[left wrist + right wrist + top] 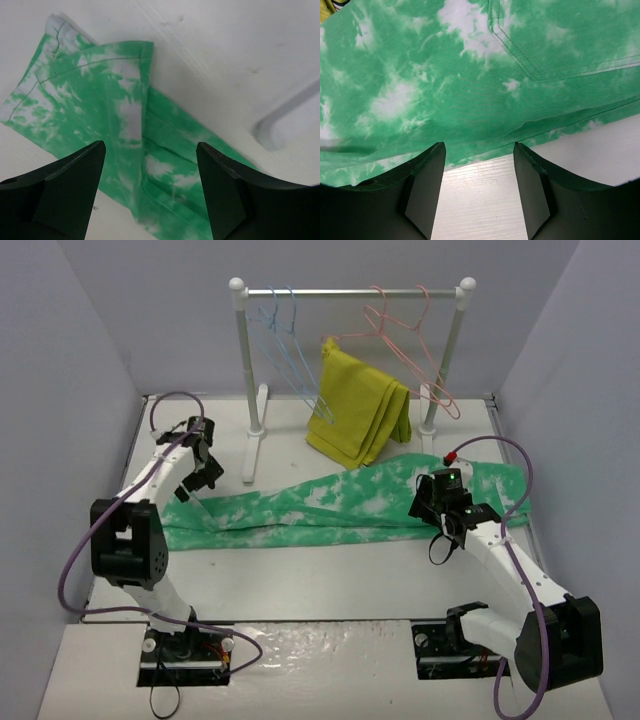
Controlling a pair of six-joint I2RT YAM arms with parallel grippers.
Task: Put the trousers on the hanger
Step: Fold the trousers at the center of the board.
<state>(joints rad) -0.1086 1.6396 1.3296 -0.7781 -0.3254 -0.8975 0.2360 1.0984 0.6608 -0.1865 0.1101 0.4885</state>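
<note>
The green, white-blotched trousers [330, 505] lie flat across the table, leg ends to the left and waist to the right. My left gripper [192, 485] hovers open above the leg hems [95, 85], with cloth showing between its fingers and nothing held. At the waist end, my right gripper [432, 510] is also open. Its fingertips [439, 150] reach the near edge of the trousers [470, 90], and bare table shows between them. The light-blue hanger [283, 345] hangs on the rail at the back, one of two alike.
A white clothes rack [350, 292] stands at the back, also holding pink hangers [410, 340] and a mustard-yellow folded garment [360, 415]. The rack's left foot [254, 445] stands close to my left gripper and shows in the left wrist view [290, 125]. Grey walls enclose the table.
</note>
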